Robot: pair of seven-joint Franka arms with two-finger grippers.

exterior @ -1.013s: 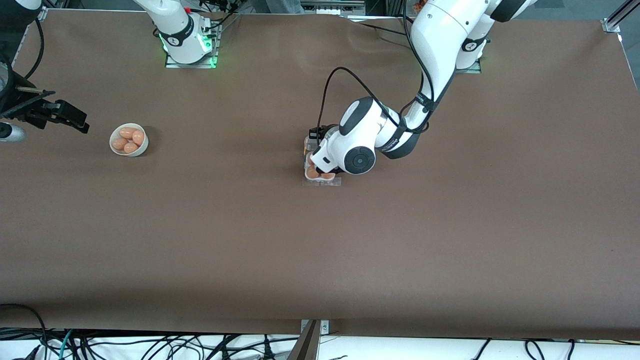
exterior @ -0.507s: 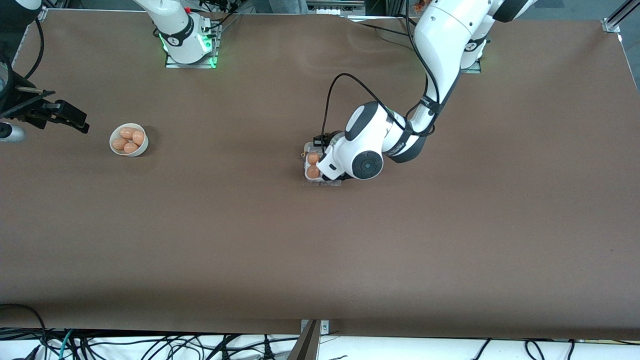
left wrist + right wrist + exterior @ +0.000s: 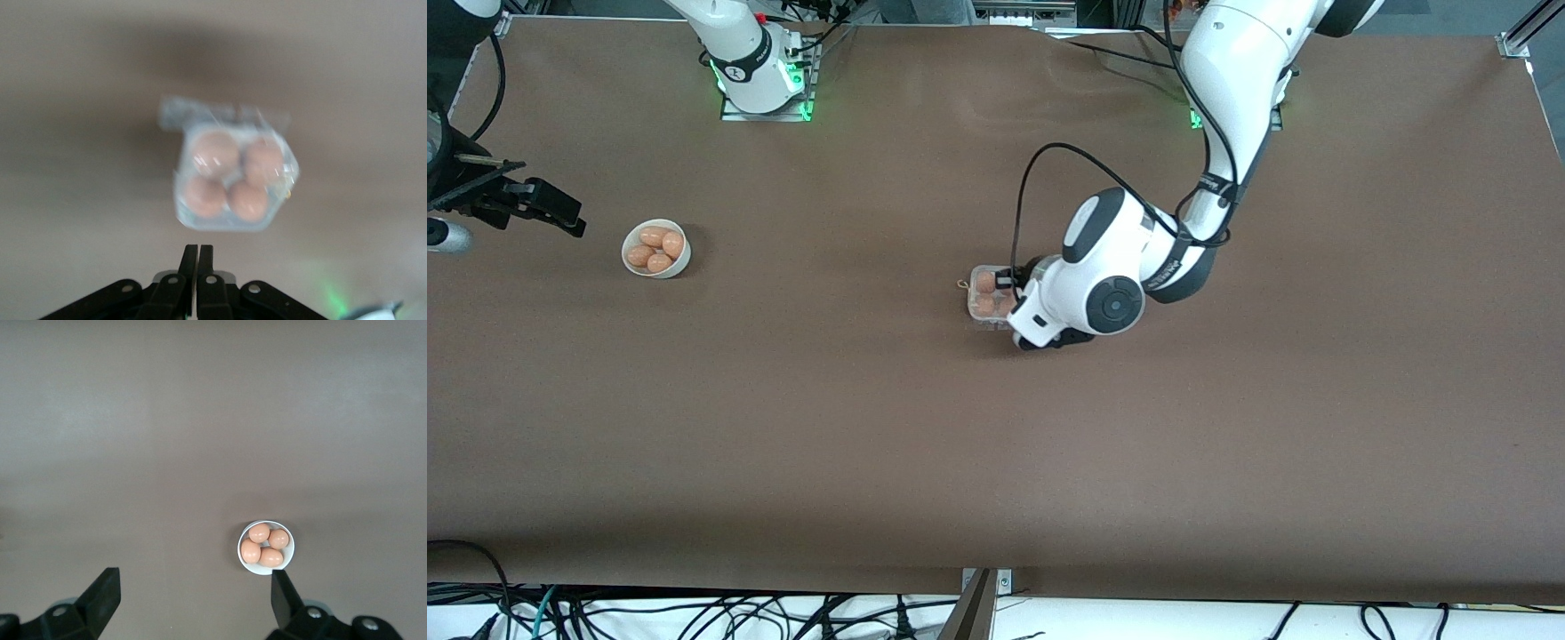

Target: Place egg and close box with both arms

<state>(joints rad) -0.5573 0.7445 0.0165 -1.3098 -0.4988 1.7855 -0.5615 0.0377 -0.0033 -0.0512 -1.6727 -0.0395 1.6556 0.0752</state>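
The box (image 3: 983, 300) is a small clear-plastic carton holding several brown eggs, near the table's middle. In the left wrist view the box (image 3: 230, 177) shows its eggs under glare from the transparent lid, which lies down over them. My left gripper (image 3: 198, 250) is shut and empty, a little above the table beside the box, toward the left arm's end; in the front view its black fingertips show at the box's edge. My right gripper (image 3: 551, 212) is open and empty, up in the air at the right arm's end of the table, beside the bowl.
A round white bowl (image 3: 685, 260) with several brown eggs stands toward the right arm's end; its rim (image 3: 241, 560) also shows in the right wrist view, near one right fingertip (image 3: 283, 583). Black cables trail from the left arm above the box.
The left arm has shifted a little at the box's edge, uncovering more of the box. The lid now lies down over the eggs. The right arm has not moved.
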